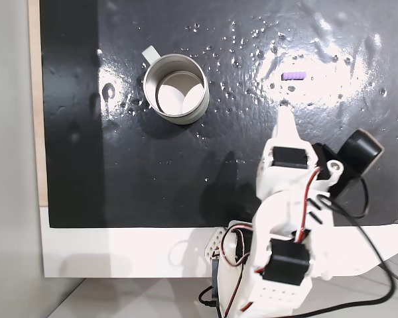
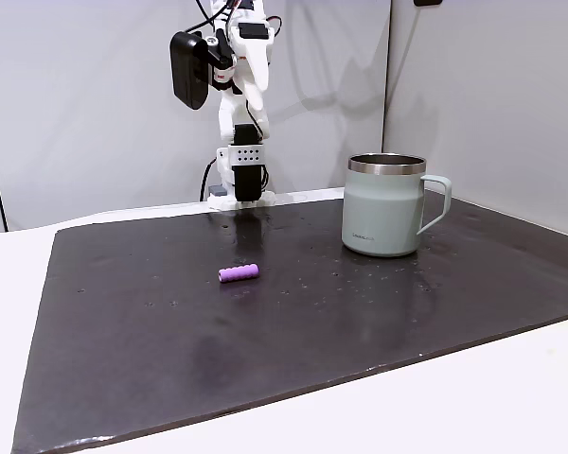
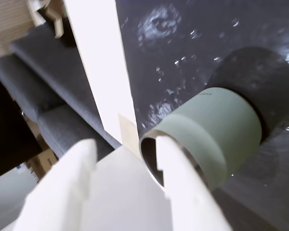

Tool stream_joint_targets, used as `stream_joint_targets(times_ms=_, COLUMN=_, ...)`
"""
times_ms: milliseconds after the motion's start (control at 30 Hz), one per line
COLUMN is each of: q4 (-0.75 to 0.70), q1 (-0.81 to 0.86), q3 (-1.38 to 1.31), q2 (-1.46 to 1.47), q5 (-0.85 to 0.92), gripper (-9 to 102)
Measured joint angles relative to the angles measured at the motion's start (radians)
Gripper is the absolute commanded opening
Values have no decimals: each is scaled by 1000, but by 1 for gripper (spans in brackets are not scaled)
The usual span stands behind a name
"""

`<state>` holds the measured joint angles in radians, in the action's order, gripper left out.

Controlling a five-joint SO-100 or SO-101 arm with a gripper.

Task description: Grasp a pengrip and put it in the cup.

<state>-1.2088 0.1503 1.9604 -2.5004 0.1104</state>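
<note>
Here the tool [image 3: 127, 149] hides part of the cup's [image 3: 216, 137] rim.

Glossy black mat [image 2: 170, 359] on a white table [image 2: 473, 407], plain grey walls [image 2: 76, 113] behind

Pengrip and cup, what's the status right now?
End effector raised above the mat, holding nothing. Pengrip lying loose on the dark mat, untouched. Cup upright, well apart. Nothing between them.
</note>
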Motion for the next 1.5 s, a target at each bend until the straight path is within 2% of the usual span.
stream_joint_targets(times_ms=233, q4=-124, q1=94, q3=-291, q2=334, q5=40, gripper=20)
stream_joint_targets(times_ms=467, q4=-198, q1=107, q3=-474, q2=598, q5=156, gripper=22)
stream_joint_targets(times_ms=800, q4=-218, q1=115, q3=-660, q2=894, q5=262, gripper=23)
stream_joint_targets(times_ms=1333, q4=-169, q1=132, q3=-752, q2=1264, q5=264, gripper=22)
stream_joint_targets(times_ms=1500, q4=-169, q1=127, q3=-854, q2=1351, q5=233, gripper=22)
